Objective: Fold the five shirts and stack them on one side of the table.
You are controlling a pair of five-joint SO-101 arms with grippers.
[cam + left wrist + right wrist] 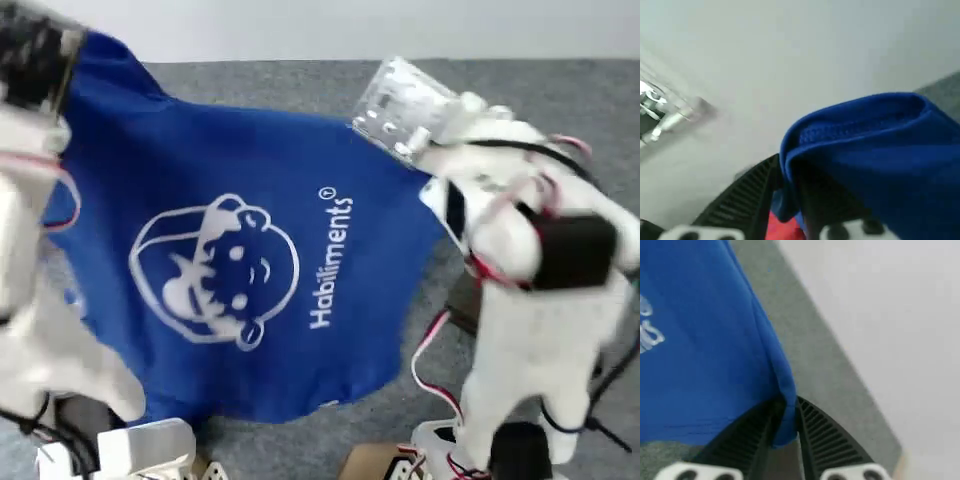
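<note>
Left of frame, high view: left arm stands up along the left edge, white links stacked. Its left end effector [35, 50] is raised into the upper left corner.

Left wrist view: left end effector [790, 172] has its ribbed black fingers [747, 192] pressed onto a bunched fold of the blue shirt [880, 145]. White wall [790, 50] is behind it.

Centre, high view: blue shirt [200, 160] is spread wide between the two arms, print side up. White cartoon-face logo [215, 270] sits mid-frame with white lettering just right of it. Upper corners are held at each end effector and the hem runs along the lower centre. Can't tell how much of the cloth rests on the grey worktop [560, 90].

Right of frame, high view: right arm rises from the lower right, elbow bent, wrist angled up and left. Right end effector [400, 105] is at the shirt's upper right corner.

Right wrist view: right end effector [785, 412] has its fingers [817, 432] closed tight, pinching the shirt's [700, 365] edge. Grey worktop [805, 355] and the pale wall lie beyond.
</note>
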